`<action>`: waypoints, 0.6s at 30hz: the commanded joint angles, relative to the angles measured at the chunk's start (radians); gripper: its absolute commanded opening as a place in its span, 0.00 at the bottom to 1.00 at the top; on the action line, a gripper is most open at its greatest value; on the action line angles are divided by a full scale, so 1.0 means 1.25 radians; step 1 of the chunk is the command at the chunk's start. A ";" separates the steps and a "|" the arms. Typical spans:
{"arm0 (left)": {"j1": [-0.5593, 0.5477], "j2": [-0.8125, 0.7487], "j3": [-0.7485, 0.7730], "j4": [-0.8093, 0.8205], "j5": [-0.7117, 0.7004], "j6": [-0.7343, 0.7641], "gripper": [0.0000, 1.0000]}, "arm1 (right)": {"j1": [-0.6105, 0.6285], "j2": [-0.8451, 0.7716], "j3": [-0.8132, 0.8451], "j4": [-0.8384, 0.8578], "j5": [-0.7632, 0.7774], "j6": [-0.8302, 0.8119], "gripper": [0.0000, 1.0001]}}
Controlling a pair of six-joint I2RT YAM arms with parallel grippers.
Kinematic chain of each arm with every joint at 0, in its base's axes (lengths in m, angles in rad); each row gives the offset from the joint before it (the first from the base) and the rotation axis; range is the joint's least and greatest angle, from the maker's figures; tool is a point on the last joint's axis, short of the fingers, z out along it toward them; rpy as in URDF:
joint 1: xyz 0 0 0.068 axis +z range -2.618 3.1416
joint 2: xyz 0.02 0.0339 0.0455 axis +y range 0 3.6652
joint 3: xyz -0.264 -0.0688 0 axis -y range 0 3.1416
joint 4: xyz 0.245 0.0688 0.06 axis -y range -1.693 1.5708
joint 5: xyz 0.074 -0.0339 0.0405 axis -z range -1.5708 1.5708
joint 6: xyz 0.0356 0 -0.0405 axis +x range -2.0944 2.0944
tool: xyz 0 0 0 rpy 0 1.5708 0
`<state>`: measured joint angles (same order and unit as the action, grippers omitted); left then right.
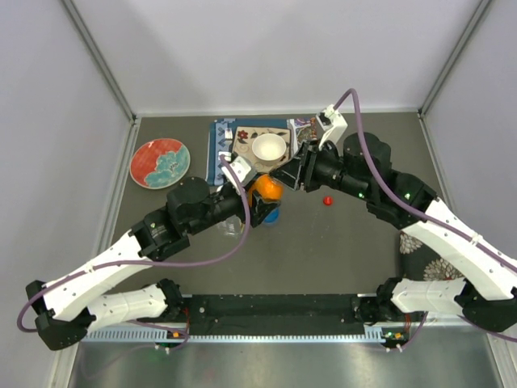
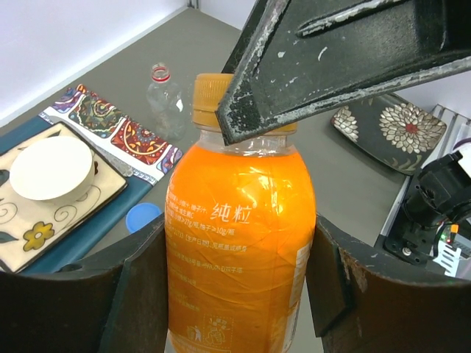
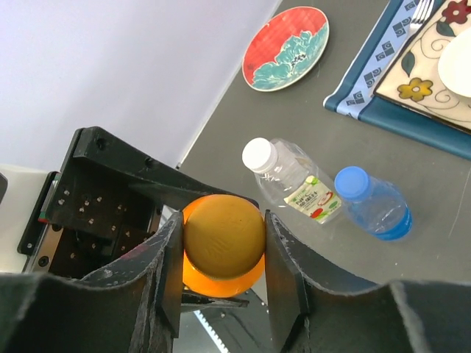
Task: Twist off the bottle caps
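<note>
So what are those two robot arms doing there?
The left gripper holds the orange bottle around its body while the right gripper pinches its orange cap, not yet off. A red cap lies loose on the table. The clear bottle and the blue bottle stand upright, caps on.

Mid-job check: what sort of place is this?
Probably a lab robot cell staged as a dining table: plain white walls, a placemat with a white bowl, a red plate.
</note>
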<state>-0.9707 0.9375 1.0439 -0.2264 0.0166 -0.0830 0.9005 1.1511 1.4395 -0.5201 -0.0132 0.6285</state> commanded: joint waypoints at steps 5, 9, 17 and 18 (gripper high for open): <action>0.017 -0.032 0.039 0.093 0.144 -0.018 0.22 | 0.000 -0.027 -0.025 0.043 -0.117 -0.107 0.00; 0.114 -0.017 0.048 0.199 0.580 -0.154 0.25 | -0.001 -0.059 -0.019 0.042 -0.183 -0.204 0.00; 0.164 0.063 0.023 0.626 0.913 -0.580 0.26 | 0.000 -0.129 -0.031 0.042 -0.471 -0.370 0.00; 0.164 0.072 0.023 0.665 0.927 -0.614 0.26 | 0.000 -0.138 -0.035 0.043 -0.495 -0.382 0.00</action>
<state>-0.7589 1.0100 1.0447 0.1532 0.8673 -0.5350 0.8928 0.9966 1.4204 -0.4328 -0.3534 0.3244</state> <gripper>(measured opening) 0.656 0.395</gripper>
